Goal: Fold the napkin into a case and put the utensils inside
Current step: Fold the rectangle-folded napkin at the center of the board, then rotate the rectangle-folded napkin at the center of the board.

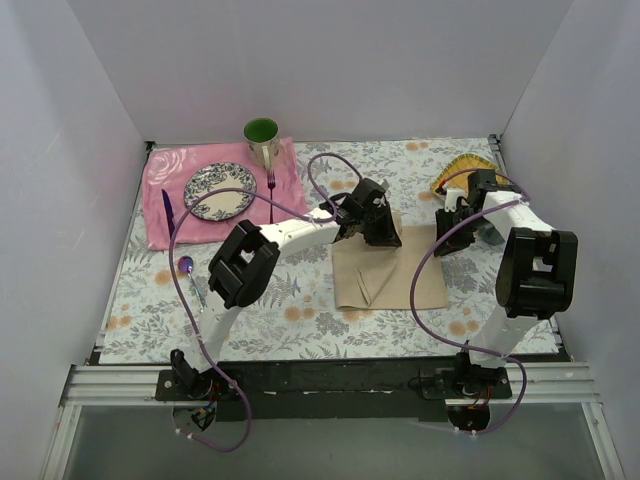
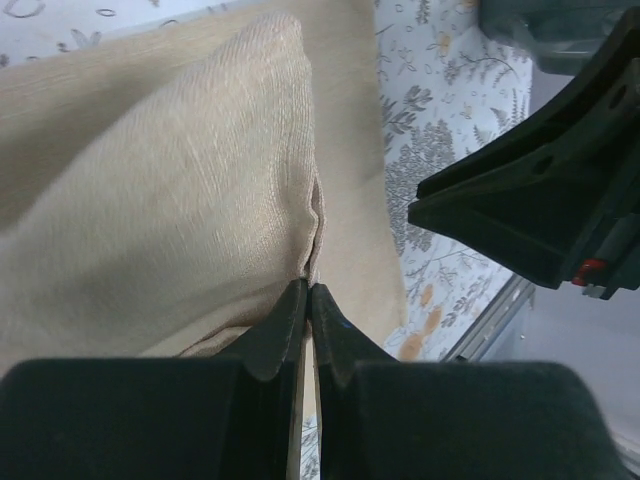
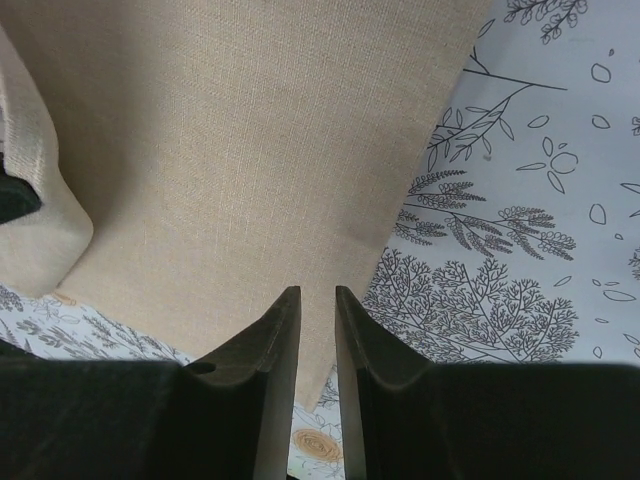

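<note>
The beige napkin [image 1: 400, 285] lies on the floral tablecloth in the middle, with a crease on its left half. My left gripper [image 1: 380, 236] is at the middle of its far edge, shut on a raised fold of the cloth [image 2: 180, 180]; its jaws [image 2: 309, 288] pinch the edge. My right gripper [image 1: 447, 232] hovers over the napkin's right edge [image 3: 250, 150], its jaws [image 3: 317, 292] a narrow gap apart and holding nothing. The spoon [image 1: 188, 270] with its purple bowl lies far left on the tablecloth. I see no pale fork.
A pink mat [image 1: 165, 170] at the back left holds a patterned plate [image 1: 218, 190], a green cup [image 1: 262, 140], a purple fork [image 1: 271, 185] and a dark purple utensil [image 1: 168, 212]. A yellow object [image 1: 465, 165] lies at the back right. White walls surround the table.
</note>
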`<move>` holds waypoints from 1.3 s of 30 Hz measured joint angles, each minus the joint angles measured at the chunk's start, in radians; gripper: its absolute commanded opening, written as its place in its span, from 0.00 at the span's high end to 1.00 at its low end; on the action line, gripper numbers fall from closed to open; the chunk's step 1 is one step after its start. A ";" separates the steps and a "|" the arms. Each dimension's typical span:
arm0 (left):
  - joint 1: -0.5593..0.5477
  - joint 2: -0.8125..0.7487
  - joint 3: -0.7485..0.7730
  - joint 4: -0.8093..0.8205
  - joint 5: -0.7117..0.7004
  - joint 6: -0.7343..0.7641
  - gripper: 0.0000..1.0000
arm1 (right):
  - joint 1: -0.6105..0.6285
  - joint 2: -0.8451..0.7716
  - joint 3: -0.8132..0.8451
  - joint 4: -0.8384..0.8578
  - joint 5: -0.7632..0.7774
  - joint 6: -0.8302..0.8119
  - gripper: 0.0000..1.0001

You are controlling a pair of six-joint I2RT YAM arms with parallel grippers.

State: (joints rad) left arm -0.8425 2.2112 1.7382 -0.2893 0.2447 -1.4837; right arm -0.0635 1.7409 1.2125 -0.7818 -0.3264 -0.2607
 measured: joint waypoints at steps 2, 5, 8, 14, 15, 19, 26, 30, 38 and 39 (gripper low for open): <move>-0.004 0.012 0.000 0.033 0.025 -0.022 1.00 | 0.000 0.003 0.000 0.000 0.002 0.001 0.72; -0.013 0.048 0.000 0.075 0.060 -0.051 0.64 | 0.000 0.003 0.000 0.005 0.003 0.003 0.69; -0.017 0.061 -0.026 0.100 0.087 -0.068 0.44 | -0.003 0.003 0.000 0.012 0.002 0.007 0.68; 0.027 -0.094 -0.263 0.157 0.159 -0.056 0.42 | -0.015 0.003 0.001 0.019 0.003 -0.019 0.69; 0.051 -0.152 -0.316 0.145 0.173 -0.040 0.43 | -0.015 0.003 0.001 0.019 0.003 -0.032 0.69; 0.172 -0.406 -0.430 0.052 0.190 0.062 0.47 | -0.016 0.003 0.002 0.023 0.009 -0.076 0.71; 0.253 -0.609 -0.525 -0.085 0.196 0.286 0.50 | -0.008 0.059 0.024 0.053 0.011 -0.140 0.76; 0.235 -0.545 -0.583 -0.143 0.206 0.328 0.50 | 0.017 0.096 0.024 0.074 0.024 -0.188 0.78; 0.253 -0.465 -0.607 -0.153 0.216 0.312 0.50 | 0.077 0.096 -0.018 0.112 0.063 -0.300 0.84; 0.261 -0.465 -0.607 -0.151 0.216 0.309 0.50 | 0.082 0.086 -0.031 0.122 0.069 -0.317 0.84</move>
State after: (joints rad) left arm -0.5816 1.7466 1.1313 -0.4408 0.4610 -1.1748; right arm 0.0189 1.8267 1.1820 -0.6598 -0.2577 -0.5781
